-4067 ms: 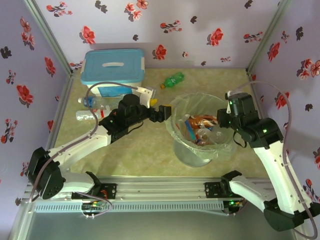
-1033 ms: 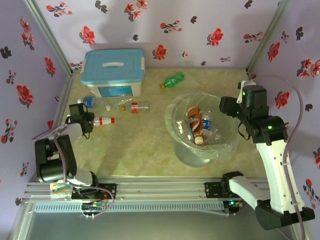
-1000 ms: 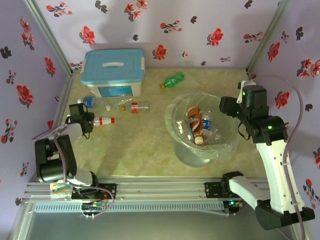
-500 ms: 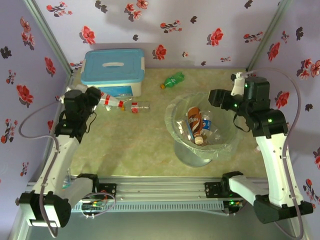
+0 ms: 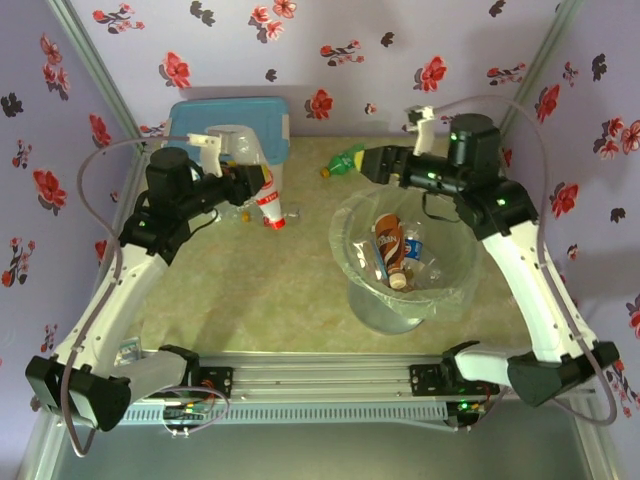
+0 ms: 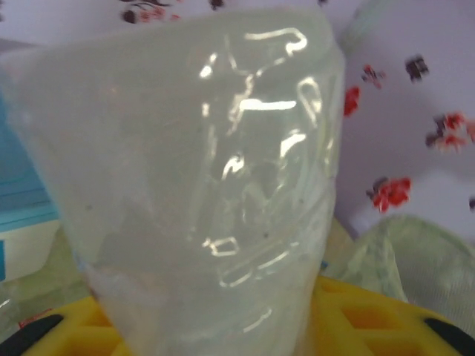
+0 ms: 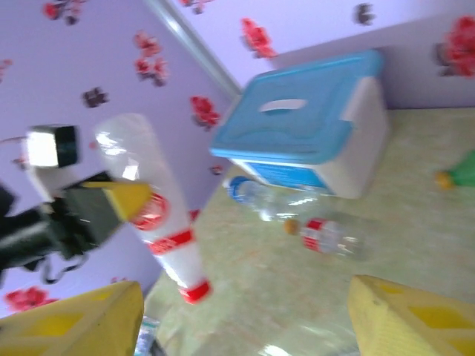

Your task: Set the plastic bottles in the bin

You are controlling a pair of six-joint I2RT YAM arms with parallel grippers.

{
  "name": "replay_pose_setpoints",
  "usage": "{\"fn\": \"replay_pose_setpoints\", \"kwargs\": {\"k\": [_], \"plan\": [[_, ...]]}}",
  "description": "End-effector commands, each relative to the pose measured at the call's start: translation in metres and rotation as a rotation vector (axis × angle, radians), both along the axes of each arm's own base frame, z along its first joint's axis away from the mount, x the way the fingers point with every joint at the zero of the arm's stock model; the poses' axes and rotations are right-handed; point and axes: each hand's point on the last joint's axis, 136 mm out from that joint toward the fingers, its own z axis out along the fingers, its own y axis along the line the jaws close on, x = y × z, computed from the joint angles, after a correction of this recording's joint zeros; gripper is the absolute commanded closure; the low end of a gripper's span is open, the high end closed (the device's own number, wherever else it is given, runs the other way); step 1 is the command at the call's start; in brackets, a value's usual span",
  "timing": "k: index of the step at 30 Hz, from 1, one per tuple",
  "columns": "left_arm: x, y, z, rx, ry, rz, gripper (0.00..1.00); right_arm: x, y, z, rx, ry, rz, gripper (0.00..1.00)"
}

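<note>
My left gripper (image 5: 243,180) is shut on a clear bottle with red label and red cap (image 5: 258,190), held off the table with its cap pointing down. That bottle's clear body (image 6: 200,185) crowds the left wrist view, between yellow fingers (image 6: 364,319). The same bottle (image 7: 159,215) shows in the right wrist view. My right gripper (image 5: 372,164) hangs open and empty beyond the bin's far rim, next to the green bottle (image 5: 347,158), its fingers (image 7: 74,326) wide apart. The bin (image 5: 352,270) holds several bottles (image 5: 398,250). A red-labelled bottle (image 7: 334,233) and a blue-capped one (image 7: 260,196) lie on the table.
The white box with a light-blue lid (image 5: 275,115) stands at the back left, just behind the held bottle. Flowered walls (image 5: 430,60) close in the table on three sides. The green bottle (image 7: 464,170) lies near the back wall.
My left arm has lifted the red-labelled bottle off the table and swung it right, towards the bin. My right arm has reached left, past the bin's far rim.
</note>
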Motion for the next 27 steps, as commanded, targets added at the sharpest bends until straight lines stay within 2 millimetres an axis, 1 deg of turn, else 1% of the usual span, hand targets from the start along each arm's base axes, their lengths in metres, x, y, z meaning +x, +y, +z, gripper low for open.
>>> {"fn": "replay_pose_setpoints", "kwargs": {"k": [1,3,7,9,11,13,17,21,24,27], "plan": [[-0.02,-0.021,0.006,0.086,-0.189,-0.183,0.56,-0.008,0.038,0.033,0.104,-0.062,0.129,0.25],[-0.023,-0.026,0.004,0.096,-0.207,-0.219,0.56,-0.01,0.057,0.03,0.107,-0.056,0.182,0.22],[-0.024,-0.039,0.001,0.077,-0.171,-0.288,0.56,-0.015,0.087,0.022,0.082,-0.056,0.26,0.16],[-0.026,-0.046,0.0,0.07,-0.166,-0.321,0.56,-0.014,0.1,0.018,0.071,-0.056,0.286,0.15],[-0.029,-0.054,0.0,0.064,-0.166,-0.354,0.56,-0.008,0.11,0.011,0.061,-0.048,0.298,0.15],[-0.032,-0.06,0.0,0.046,-0.168,-0.379,0.56,-0.001,0.118,0.004,0.05,-0.031,0.303,0.15],[-0.035,-0.067,-0.001,0.033,-0.168,-0.404,0.56,0.006,0.134,-0.015,0.024,0.027,0.341,0.15],[-0.036,-0.069,0.004,0.016,-0.179,-0.411,0.57,0.015,0.138,-0.031,-0.006,0.044,0.332,0.15],[-0.036,-0.074,0.002,0.011,-0.168,-0.429,0.57,0.015,0.146,-0.031,0.021,0.059,0.364,0.2],[-0.033,-0.077,-0.001,0.006,-0.148,-0.429,0.56,0.017,0.147,-0.035,0.017,0.072,0.364,0.35]]}}
